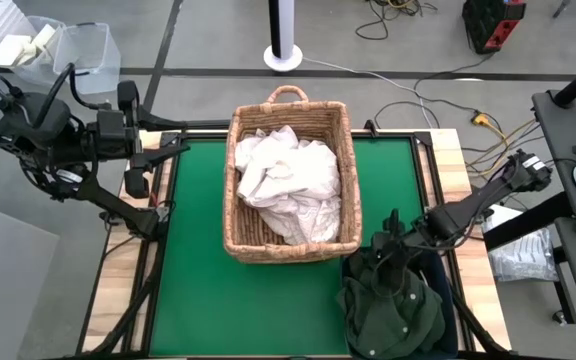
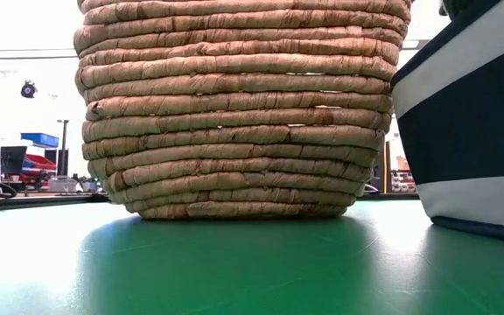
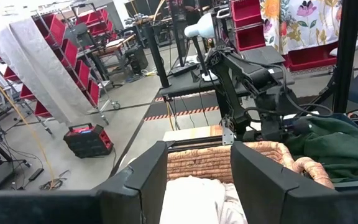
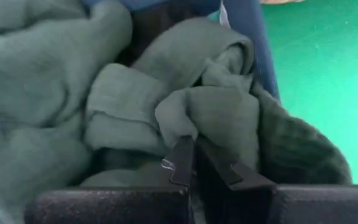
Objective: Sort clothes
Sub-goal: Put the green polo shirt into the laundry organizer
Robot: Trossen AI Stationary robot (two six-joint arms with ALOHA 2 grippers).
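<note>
Pinching a fold of the dark green garment (image 4: 222, 106), the right gripper (image 4: 194, 162) has its jaws squeezed tight on the cloth; the garment is heaped over the dark blue bin (image 2: 471, 131) at the near right corner of the tabletop (image 1: 198, 300), and it spills past the bin's rim; how many green pieces are in that heap cannot be told; the right gripper shows from above at the top of the heap (image 1: 393, 240).

The left gripper (image 3: 197, 180) has its jaws partway apart and holds nothing; it hangs just off the left edge of the tabletop, apart from the basket (image 1: 243, 215) and pointing toward it.

There is one basket, tan and woven, standing in the middle of the tabletop toward the back; the white clothes (image 1: 288, 180) lie crumpled inside it and fill most of it; they look like a few pieces, but the count is not clear.

The basket and the bin stand close, almost touching at the basket's near right corner; from table height the basket wall blocks most of what lies behind it.

The green tabletop is bare to the left of the basket and in front of it; a clear plastic tub (image 1: 83, 50) sits on the floor beyond the left arm; cables (image 1: 438, 100) trail on the floor behind.
</note>
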